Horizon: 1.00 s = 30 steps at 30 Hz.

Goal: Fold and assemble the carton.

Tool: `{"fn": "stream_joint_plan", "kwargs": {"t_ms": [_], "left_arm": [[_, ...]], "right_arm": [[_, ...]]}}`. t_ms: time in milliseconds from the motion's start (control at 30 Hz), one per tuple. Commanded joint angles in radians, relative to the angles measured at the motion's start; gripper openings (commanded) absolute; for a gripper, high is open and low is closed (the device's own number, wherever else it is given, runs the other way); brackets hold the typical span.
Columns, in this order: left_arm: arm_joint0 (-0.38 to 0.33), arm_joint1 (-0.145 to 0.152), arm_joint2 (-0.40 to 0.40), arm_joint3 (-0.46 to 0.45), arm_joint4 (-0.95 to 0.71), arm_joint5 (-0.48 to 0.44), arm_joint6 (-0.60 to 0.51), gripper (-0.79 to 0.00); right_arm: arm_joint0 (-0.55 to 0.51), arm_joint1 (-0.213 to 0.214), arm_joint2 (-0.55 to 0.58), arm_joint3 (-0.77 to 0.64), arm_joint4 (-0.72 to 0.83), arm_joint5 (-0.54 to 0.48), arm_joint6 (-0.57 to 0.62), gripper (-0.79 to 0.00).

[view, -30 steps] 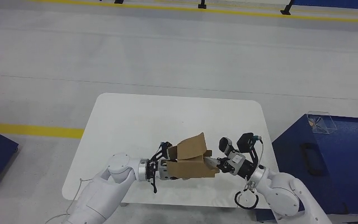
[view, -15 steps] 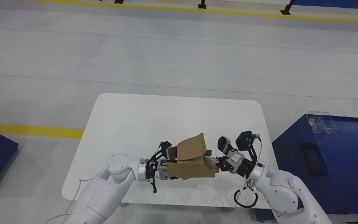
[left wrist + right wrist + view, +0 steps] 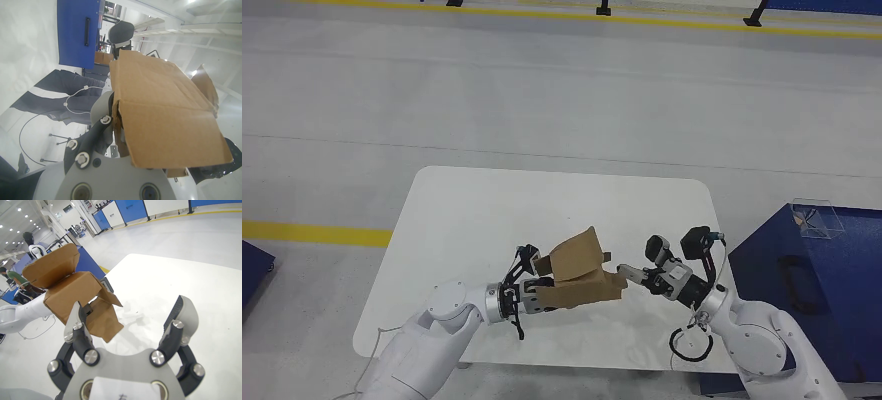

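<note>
- My left fingers [image 3: 101, 108] are clenched on one end of the carton [image 3: 577, 275], holding it over the counter [image 3: 492, 200] near its front edge.
- My right fingers [image 3: 175, 311] are spread wide with nothing in them, just beside the carton's open end.
- Done, I judge: the body is squared up into a sleeve.
- Left to do: one large flap stands up and the end flaps facing my right side hang loose; both need folding in and closing.
</note>
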Motion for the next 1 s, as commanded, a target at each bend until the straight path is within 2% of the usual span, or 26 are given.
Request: {"fn": "stream_joint_plan", "kwargs": {"t_ms": [0, 167, 333, 667, 967], "left_arm": [[0.007, 0.001, -0.01, -0.004, 0.007, -0.022, 0.019, -0.785], [0.02, 0.003, -0.022, -0.013, 0.017, -0.042, 0.046, -0.785], [0.024, 0.002, -0.026, -0.019, 0.021, -0.047, 0.058, -0.785], [0.029, -0.002, -0.017, -0.037, 0.04, -0.06, 0.069, -0.785], [0.034, -0.002, -0.018, -0.048, 0.056, -0.078, 0.066, -0.785]], "right_arm": [[-0.011, 0.002, 0.028, 0.005, 0.008, -0.003, -0.003, 0.0], [-0.038, 0.007, 0.064, 0.008, 0.016, -0.039, 0.023, 0.0], [-0.046, 0.005, 0.032, 0.004, -0.003, -0.063, 0.044, 0.0], [0.012, -0.009, -0.078, 0.013, -0.071, -0.019, 0.027, 0.0], [0.032, -0.012, -0.078, 0.027, -0.059, -0.021, 0.017, 0.0]]}}
